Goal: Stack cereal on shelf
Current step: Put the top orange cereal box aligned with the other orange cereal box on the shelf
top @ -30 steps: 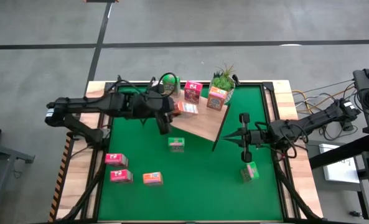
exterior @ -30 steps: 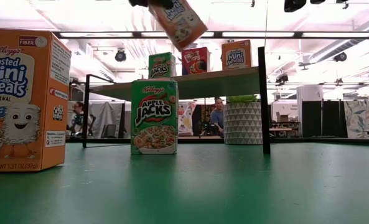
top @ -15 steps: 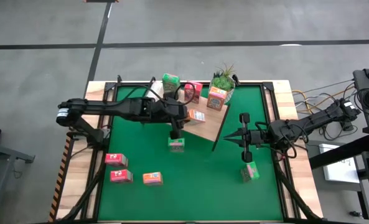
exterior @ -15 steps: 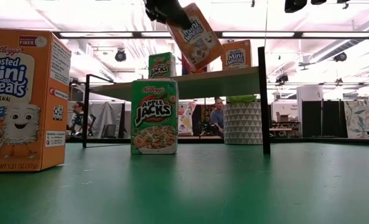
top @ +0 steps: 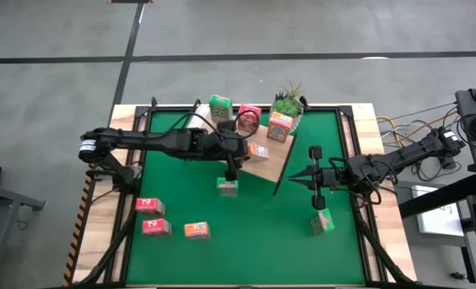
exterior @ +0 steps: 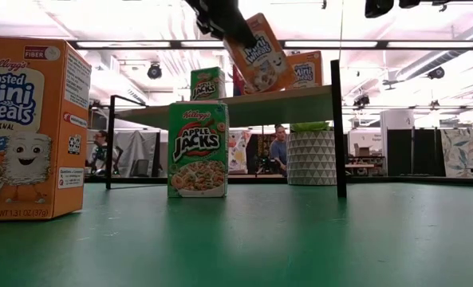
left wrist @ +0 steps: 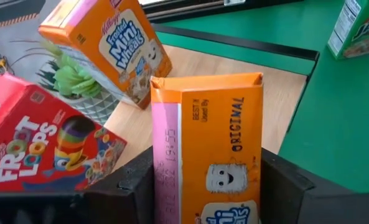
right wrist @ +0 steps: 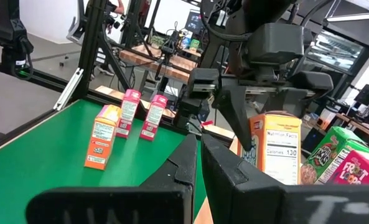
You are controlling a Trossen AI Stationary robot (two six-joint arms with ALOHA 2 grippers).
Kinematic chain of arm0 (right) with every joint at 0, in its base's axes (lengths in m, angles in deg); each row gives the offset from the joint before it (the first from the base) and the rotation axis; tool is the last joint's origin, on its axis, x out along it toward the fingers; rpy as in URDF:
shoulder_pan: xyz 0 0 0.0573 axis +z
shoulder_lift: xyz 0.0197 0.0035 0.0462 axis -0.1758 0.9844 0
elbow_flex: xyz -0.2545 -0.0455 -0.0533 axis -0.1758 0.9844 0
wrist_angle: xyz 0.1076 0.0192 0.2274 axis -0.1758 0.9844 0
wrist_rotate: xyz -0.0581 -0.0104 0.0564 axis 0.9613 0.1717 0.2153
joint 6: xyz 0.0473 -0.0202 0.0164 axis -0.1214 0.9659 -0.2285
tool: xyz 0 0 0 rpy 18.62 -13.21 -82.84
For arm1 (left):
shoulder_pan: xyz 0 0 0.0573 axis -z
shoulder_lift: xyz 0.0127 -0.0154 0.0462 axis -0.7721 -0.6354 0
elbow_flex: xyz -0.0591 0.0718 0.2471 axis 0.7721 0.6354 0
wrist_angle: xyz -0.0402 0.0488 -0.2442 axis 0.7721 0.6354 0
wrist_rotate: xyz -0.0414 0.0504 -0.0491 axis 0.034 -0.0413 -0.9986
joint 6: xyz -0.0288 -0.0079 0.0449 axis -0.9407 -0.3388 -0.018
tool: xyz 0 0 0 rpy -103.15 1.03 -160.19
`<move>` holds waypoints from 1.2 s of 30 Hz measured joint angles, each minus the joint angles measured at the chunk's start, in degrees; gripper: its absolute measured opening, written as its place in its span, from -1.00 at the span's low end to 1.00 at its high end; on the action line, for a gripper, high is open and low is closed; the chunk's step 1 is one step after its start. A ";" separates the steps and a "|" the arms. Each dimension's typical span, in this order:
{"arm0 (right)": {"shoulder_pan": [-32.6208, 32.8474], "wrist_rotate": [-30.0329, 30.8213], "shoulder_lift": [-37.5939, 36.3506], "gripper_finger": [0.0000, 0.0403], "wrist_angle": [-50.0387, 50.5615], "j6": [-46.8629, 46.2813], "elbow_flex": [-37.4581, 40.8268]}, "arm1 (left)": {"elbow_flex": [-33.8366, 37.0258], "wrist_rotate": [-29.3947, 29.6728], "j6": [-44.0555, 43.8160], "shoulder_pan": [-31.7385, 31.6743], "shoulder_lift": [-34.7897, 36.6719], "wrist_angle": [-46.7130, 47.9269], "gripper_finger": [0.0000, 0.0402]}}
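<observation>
My left gripper point(top: 242, 152) reaches over the light-wood shelf point(top: 263, 165) and is shut on an orange cereal box point(left wrist: 206, 149), which the low view shows tilted at the shelf top point(exterior: 258, 54). A green box point(top: 219, 106), a red box point(top: 248, 119) and an orange box point(top: 279, 127) stand on the shelf. Another green box point(top: 228, 186) stands on the mat in front of it. My right gripper point(top: 290, 177) hangs shut by the shelf's right edge, with a green box point(top: 323, 221) lying near it. My left gripper pinches the orange box between its two fingers point(left wrist: 131, 190), one on the pink side face point(left wrist: 165, 186) and one on the opposite side. The box's far end sticks out ahead of the fingers. Its lower corner is down at the shelf top and it is tilted.
Two pink boxes point(top: 149, 205) point(top: 156, 227) and an orange box point(top: 196, 230) lie at the mat's near left. A potted plant point(top: 287, 103) stands at the shelf's far right corner. Open green mat point(top: 262, 241) lies near centre.
My left gripper has carried the orange box toward the table's right, out over the shelf, and has come down closer to the shelf top. The box stays tilted in the hold. The right arm has kept still.
</observation>
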 joint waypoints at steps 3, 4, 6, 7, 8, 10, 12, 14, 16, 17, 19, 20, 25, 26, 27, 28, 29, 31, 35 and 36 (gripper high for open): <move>0.00 0.00 -0.04 -0.94 0.19 0.00 0.00 | 0.00 0.00 0.56 0.00 -0.06 -0.24 0.00; 0.00 0.00 -0.07 -0.94 0.14 0.04 0.00 | 0.00 0.00 0.56 -0.07 -0.06 -0.33 0.01; 0.00 0.00 -0.07 -0.94 0.14 0.09 0.00 | 0.00 0.00 0.56 -0.15 -0.06 -0.31 0.05; 0.00 0.00 -0.07 -0.94 0.14 0.08 0.00 | 0.00 0.00 0.58 -0.15 -0.06 -0.29 0.07; 0.00 0.00 -0.07 -0.94 0.14 0.09 0.00 | 0.00 0.00 0.58 -0.15 -0.06 -0.28 0.08; 0.00 0.00 -0.07 -0.94 0.14 0.07 0.00 | 0.00 0.00 0.75 -0.17 -0.06 -0.27 0.11; 0.00 0.00 -0.07 -0.94 0.14 0.04 0.00 | 0.00 0.00 1.14 -0.22 -0.06 -0.28 0.12; 0.00 0.00 -0.07 -0.94 0.14 0.07 0.00 | -0.02 0.04 1.54 -0.22 -0.06 -0.24 0.13; 0.00 0.00 -0.07 -0.94 0.14 0.02 0.00 | -0.41 0.07 2.06 -0.22 -0.04 -0.07 0.13; 0.00 0.00 -0.07 -0.94 0.14 0.02 0.00 | -0.74 0.07 2.36 -0.22 -0.04 -0.02 0.13; 0.00 0.00 -0.07 -0.94 0.14 0.04 0.00 | -1.35 0.08 2.82 -0.22 0.00 -0.09 0.13; 0.00 0.00 -0.04 -0.94 0.14 0.03 0.00 | -1.75 0.10 3.09 -0.22 0.01 0.05 0.13; 0.01 0.00 -0.04 -0.94 0.14 0.02 0.00 | -4.17 0.15 4.51 -0.20 0.03 1.81 0.13; 0.00 0.00 -0.04 -0.94 0.14 0.02 0.00 | -4.75 0.17 4.55 -0.20 0.03 2.44 0.13; 0.00 0.02 -0.04 -0.94 0.14 0.00 0.00 | -5.37 0.19 4.54 -0.20 0.05 3.32 0.13; 0.00 0.00 -0.04 -0.94 0.14 0.00 0.00 | -6.09 0.19 4.53 -0.15 0.05 4.55 0.13; 0.00 0.00 -0.04 -0.94 0.14 0.04 0.00 | -6.78 0.21 4.51 -0.09 0.05 5.90 0.13; 0.00 0.02 -0.04 -0.94 0.14 0.03 0.00 | -8.02 0.25 4.04 0.23 0.14 8.08 0.13; 0.00 0.02 -0.04 -0.94 0.12 -0.04 0.00 | -8.68 1.44 1.96 2.23 1.71 10.73 0.13; 0.00 0.02 -0.04 -0.94 0.13 -0.07 0.00 | -8.53 2.68 1.53 3.16 2.17 11.27 0.13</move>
